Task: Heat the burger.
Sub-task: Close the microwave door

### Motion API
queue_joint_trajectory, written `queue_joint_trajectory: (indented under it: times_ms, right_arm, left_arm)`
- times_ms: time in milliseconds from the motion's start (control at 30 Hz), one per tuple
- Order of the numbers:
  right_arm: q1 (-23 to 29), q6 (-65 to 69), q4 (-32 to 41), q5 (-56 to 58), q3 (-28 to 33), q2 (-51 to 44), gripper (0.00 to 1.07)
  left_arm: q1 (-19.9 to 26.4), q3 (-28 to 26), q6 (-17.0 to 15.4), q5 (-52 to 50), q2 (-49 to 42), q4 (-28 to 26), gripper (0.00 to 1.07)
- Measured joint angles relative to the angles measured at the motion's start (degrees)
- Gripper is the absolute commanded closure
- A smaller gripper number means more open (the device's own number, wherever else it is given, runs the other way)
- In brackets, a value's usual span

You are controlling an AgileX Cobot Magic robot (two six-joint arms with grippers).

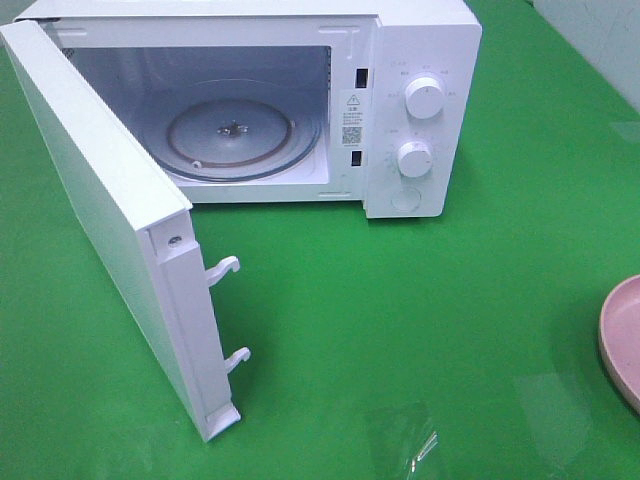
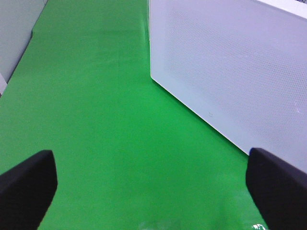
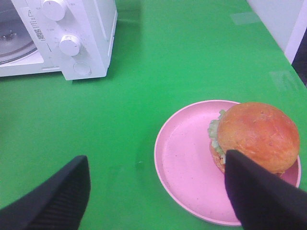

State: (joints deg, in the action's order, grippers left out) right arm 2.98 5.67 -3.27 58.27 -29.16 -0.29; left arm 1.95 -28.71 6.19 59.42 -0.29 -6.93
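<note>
Staged lab-style test bench suggested, not real kitchen: table (image 1: 450,300) covered with plain green cloth, white microwave (image 1: 420,110) set directly on it ahead of grippers, bare pale wall panels (image 3: 283,19) seen at edges.

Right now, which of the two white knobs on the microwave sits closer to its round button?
The lower knob. It sits just above the round button at the bottom of the control panel, while the upper knob is farther up the microwave.
</note>
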Motion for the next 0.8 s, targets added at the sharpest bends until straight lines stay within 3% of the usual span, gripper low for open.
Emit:
queue_joint_trajectory:
  times_ms: [800]
  right_arm:
    - [0.0, -0.3, 0.1, 0.0, 0.0, 0.0, 0.31]
  left_arm:
    - [0.0, 0.0, 0.0, 0.0, 0.0, 0.0, 0.07]
